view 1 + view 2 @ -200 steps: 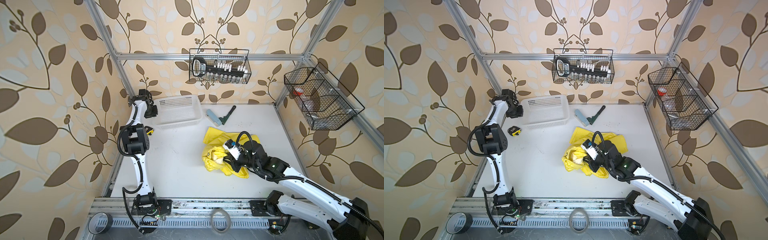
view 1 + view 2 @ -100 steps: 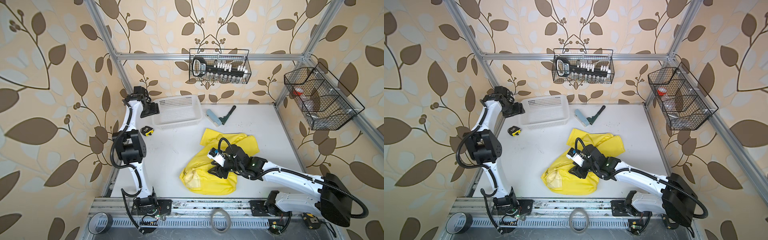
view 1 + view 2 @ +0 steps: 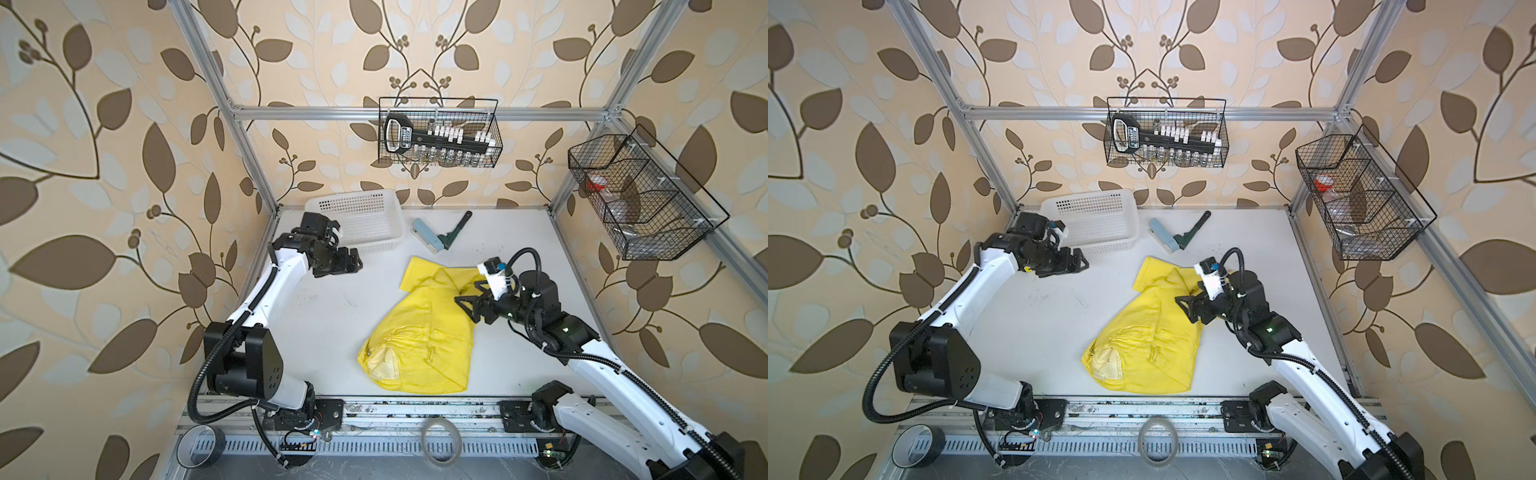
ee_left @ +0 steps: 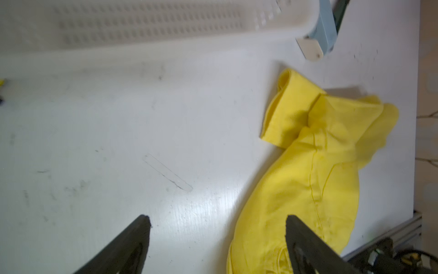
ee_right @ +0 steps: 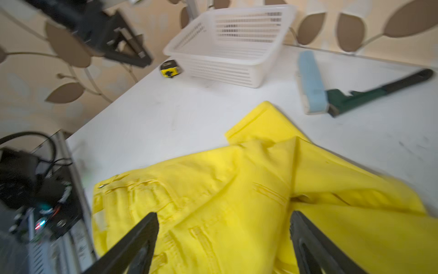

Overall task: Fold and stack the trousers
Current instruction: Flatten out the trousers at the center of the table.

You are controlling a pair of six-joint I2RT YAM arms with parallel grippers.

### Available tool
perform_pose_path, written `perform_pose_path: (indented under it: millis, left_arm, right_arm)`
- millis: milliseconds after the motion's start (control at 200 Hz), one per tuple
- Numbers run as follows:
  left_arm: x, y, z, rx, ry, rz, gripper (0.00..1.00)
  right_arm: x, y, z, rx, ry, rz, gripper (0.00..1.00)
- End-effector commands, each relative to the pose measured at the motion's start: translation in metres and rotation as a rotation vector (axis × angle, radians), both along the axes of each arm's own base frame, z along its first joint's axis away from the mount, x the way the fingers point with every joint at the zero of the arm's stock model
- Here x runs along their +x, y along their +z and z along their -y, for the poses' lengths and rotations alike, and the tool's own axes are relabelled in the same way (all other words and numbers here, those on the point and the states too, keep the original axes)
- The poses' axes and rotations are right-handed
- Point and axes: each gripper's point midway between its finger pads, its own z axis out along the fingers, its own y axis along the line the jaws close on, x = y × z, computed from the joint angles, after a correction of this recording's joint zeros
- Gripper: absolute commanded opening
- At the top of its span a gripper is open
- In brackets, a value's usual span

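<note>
Roughly, the trousers (image 3: 419,332) lie front-to-back (waistband (image 3: 380,365) nearest the arms' bases).

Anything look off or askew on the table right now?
The bright yellow cotton trousers lie rumpled and skewed on the white table, legs bunched and overlapping at the far end, no neat fold. Left gripper and right gripper both stand open, holding nothing.

The bright yellow trousers (image 3: 419,332) lie loosely bunched, centre-right: waistband end (pale inner lining showing) nearest and leftward, legs doubled over, one hemmed cuff pointing far.
</note>
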Motion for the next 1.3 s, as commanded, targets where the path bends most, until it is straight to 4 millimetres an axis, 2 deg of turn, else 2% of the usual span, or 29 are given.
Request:
perform_pose_path:
  millis: [0, 70, 230, 275, 360, 520, 570, 660, 765, 860, 960, 975, 1050, 1125, 1294]
  left_arm:
    - [-0.022, 0.007, 0.019, -0.019, -0.009, 0.052, 0.98]
    - [-0.041, -0.009, 0.030, -0.012, -0.028, 0.011, 0.99]
    - [-0.074, -0.044, 0.029, 0.017, 0.033, -0.063, 0.99]
    - [-0.083, -0.049, 0.035, -0.015, 0.034, -0.080, 0.99]
    - [-0.100, -0.046, 0.050, -0.023, -0.001, -0.072, 0.99]
    - [-0.119, -0.019, 0.078, 0.033, -0.092, 0.055, 0.98]
    - [-0.125, -0.013, 0.093, 0.025, -0.125, 0.074, 0.97]
    - [-0.138, -0.011, 0.125, 0.042, -0.202, 0.088, 0.97]
    - [-0.150, -0.021, 0.156, 0.111, -0.275, 0.055, 0.96]
    - [-0.157, -0.035, 0.176, 0.153, -0.306, 0.025, 0.95]
    - [-0.166, -0.046, 0.190, 0.164, -0.317, -0.012, 0.92]
    - [-0.166, -0.055, 0.192, 0.187, -0.315, -0.030, 0.91]
    - [-0.171, -0.068, 0.198, 0.188, -0.313, -0.068, 0.86]
    - [-0.177, -0.073, 0.207, 0.165, -0.327, -0.086, 0.80]
    - [-0.176, -0.081, 0.210, 0.213, -0.337, -0.103, 0.66]
  right_arm:
    - [-0.015, -0.052, 0.020, 0.022, -0.093, -0.235, 0.87]
    - [-0.021, -0.069, 0.023, 0.012, -0.121, -0.290, 0.89]
    - [-0.025, -0.094, 0.016, -0.032, -0.161, -0.308, 0.89]
    - [-0.026, -0.104, 0.011, -0.067, -0.162, -0.313, 0.89]
    - [-0.022, -0.118, 0.008, -0.090, -0.183, -0.341, 0.87]
    - [-0.007, -0.128, 0.002, -0.064, -0.211, -0.345, 0.83]
    - [-0.004, -0.132, -0.002, -0.056, -0.206, -0.355, 0.78]
    - [-0.002, -0.138, -0.016, -0.007, -0.170, -0.385, 0.63]
    - [-0.007, -0.142, -0.032, 0.010, -0.125, -0.400, 0.48]
    - [-0.013, -0.143, -0.043, 0.053, -0.104, -0.408, 0.33]
    - [-0.017, -0.146, -0.049, 0.090, -0.093, -0.418, 0.29]
    - [-0.018, -0.146, -0.050, 0.096, -0.092, -0.419, 0.28]
    - [-0.020, -0.144, -0.058, 0.144, -0.071, -0.425, 0.24]
    - [-0.023, -0.144, -0.064, 0.172, -0.055, -0.433, 0.22]
    - [-0.026, -0.145, -0.071, 0.212, -0.038, -0.448, 0.17]
